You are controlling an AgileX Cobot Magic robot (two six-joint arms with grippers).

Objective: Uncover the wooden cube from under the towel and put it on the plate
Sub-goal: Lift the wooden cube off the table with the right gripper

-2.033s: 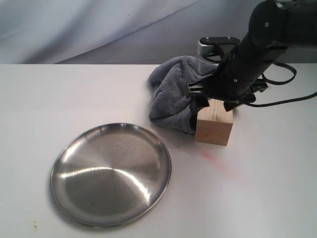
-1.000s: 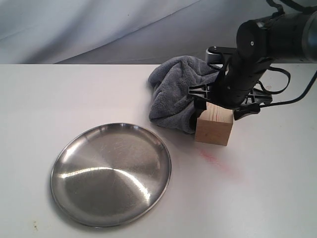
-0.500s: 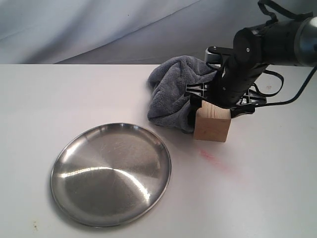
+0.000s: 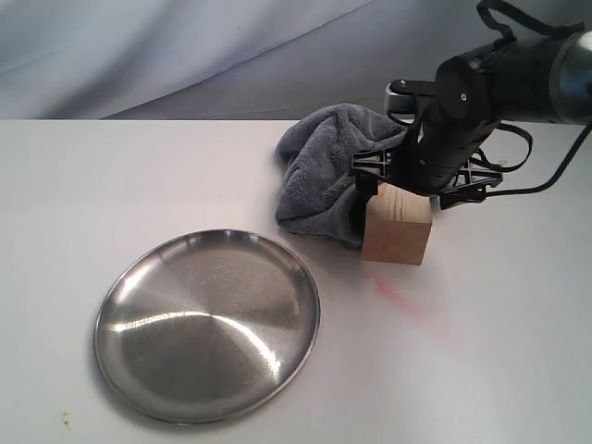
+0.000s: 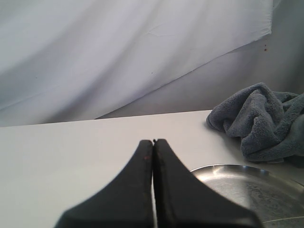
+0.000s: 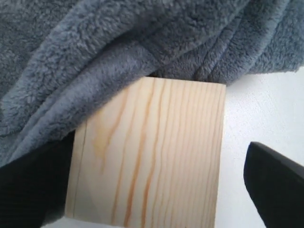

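Note:
The wooden cube stands on the white table, uncovered, its left side against the bunched grey-blue towel. My right gripper is low over the cube's top and open, one finger on each side. In the right wrist view the cube fills the space between the dark fingers, with a strip of table showing beside the one on the right; the towel lies beyond. The steel plate sits empty at front left. My left gripper is shut on nothing, held up clear of the plate and towel.
A faint pink smear marks the table in front of the cube. A grey cloth backdrop hangs behind the table. The right arm's cables trail to the right.
The right arm has sunk and turned, bringing its open fingers down around the top of the cube. The cube has barely moved. Towel and plate have stayed put.

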